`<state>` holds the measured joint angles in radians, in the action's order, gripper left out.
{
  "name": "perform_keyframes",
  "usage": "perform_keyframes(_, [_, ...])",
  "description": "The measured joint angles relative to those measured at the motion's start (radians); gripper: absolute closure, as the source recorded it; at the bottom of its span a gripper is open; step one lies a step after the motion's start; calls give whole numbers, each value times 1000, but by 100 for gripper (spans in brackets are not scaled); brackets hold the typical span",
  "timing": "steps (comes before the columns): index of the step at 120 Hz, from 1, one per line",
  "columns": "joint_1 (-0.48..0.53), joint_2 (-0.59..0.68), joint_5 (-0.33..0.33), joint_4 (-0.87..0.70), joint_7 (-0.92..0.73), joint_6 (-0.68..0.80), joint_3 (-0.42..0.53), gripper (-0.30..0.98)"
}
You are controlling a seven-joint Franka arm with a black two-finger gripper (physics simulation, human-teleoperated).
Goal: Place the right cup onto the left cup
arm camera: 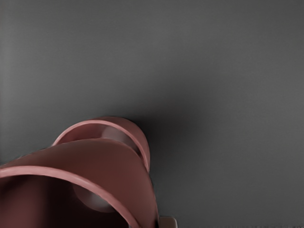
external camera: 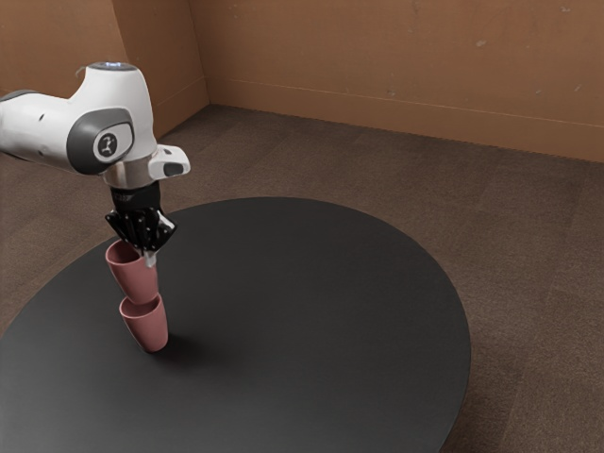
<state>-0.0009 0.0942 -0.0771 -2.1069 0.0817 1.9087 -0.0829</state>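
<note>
Item, near: one round black table [external camera: 311,377], its top running from the exterior view's left toward its right, with a soft shadow beside the stack.

Item, on the table's left part: the lower cup [external camera: 148,329], dull red, tapered, standing on its narrow base. Its mouth opened upward and its long axis ran about vertical.

Item, directly above: the upper cup [external camera: 136,279], matching in colour and form, mouth up, narrow base down at the lower cup's mouth. Its long axis was near upright, roughly in line with its mate's. Whether the base bore on the inner wall or hung just clear could not be told, the near rim being so close.

Handling, as judged: likely light, stiff, smooth enough to slip, perhaps brittle at the lip. Best taken by the wall at the rim, one finger inside and one outside, and lowered straight, since a sideways push might tip the lower piece.

Item, over the rim's right side: one black gripper [external camera: 145,256], clenched on the upper cup's wall.

Item, above: one white arm [external camera: 118,118], entering from the left.

Item, far: brown carpet [external camera: 528,245] and tan wall [external camera: 396,47].
</note>
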Motion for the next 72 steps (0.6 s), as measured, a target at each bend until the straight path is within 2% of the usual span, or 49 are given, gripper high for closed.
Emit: perform_keyframes(72, [9, -1, -3, -16, 47, -4, 0, 79])
